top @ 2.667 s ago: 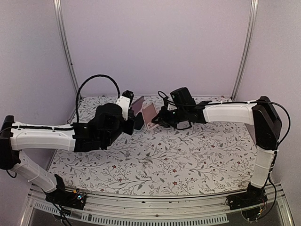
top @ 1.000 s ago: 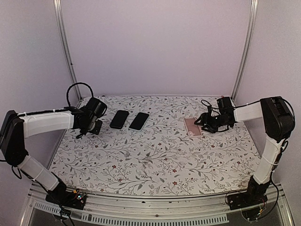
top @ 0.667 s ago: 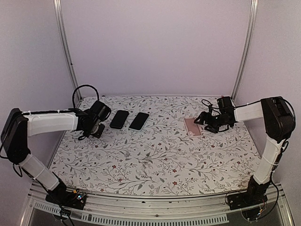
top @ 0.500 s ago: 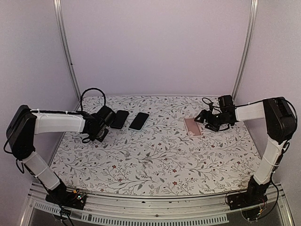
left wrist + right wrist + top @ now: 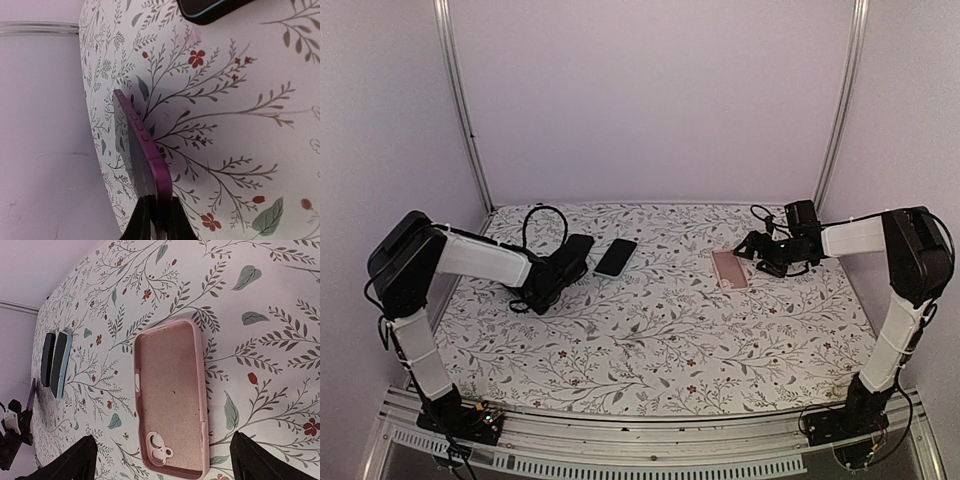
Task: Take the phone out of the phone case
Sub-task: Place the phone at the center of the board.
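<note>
Where the left gripper [image 5: 156,212] is pressed together, it clamps one end of the purple phone [image 5: 142,145], which stands on its long edge with the side buttons showing, well apart from the case. The pink phone case [image 5: 170,390] lies empty, cavity upward, on the floral table [image 5: 720,340] between the spread fingers of the right gripper [image 5: 167,452], touching neither. Count: one purple phone, one case, and two dark phones side by side farther back, a black-edged phone [image 5: 47,360] and a blue-edged phone [image 5: 61,365]. Each arm rises to a high elbow, its forearm reaching inward low over the table
</note>
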Available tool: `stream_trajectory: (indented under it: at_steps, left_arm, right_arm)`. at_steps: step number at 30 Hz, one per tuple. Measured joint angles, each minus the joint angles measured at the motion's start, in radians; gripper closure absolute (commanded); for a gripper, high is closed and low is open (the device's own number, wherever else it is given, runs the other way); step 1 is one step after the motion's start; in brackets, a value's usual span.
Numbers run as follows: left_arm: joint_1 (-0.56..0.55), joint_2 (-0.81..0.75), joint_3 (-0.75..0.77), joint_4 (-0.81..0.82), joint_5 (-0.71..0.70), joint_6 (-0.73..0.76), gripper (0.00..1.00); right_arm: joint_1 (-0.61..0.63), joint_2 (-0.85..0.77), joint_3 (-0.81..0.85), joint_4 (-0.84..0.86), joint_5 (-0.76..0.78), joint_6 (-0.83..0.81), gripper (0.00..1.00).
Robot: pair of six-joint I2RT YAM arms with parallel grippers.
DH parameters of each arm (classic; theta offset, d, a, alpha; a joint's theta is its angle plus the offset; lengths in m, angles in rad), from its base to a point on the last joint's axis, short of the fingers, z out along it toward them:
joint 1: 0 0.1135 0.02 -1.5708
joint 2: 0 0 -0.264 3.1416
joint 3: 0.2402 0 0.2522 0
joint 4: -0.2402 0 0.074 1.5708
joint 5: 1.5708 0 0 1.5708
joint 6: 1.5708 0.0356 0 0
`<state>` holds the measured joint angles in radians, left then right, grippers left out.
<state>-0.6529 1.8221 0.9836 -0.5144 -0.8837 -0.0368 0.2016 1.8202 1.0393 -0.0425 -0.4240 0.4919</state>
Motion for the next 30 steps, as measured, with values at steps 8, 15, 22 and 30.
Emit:
stream_trajectory:
  at_steps: [8, 15, 22, 30]
  left_arm:
    - [0.0, 0.05, 0.003, -0.029, 0.085, 0.006, 0.83]
    - [-0.001, 0.051, 0.031, -0.078, 0.202, -0.018, 0.71]
    - [-0.001, 0.023, 0.057, -0.095, 0.325, -0.051, 0.64]
    - [-0.001, -0.048, 0.055, -0.111, 0.485, -0.097, 0.53]
  right_arm:
    - [0.0, 0.0, 0.0, 0.0, -0.002, -0.003, 0.05]
    - [0.0, 0.0, 0.0, 0.0, -0.006, -0.004, 0.04]
    - [0.01, 0.0, 0.0, -0.003, -0.005, -0.01, 0.03]
    - [0.058, 0.0, 0.016, -0.05, 0.019, -0.019, 0.02]
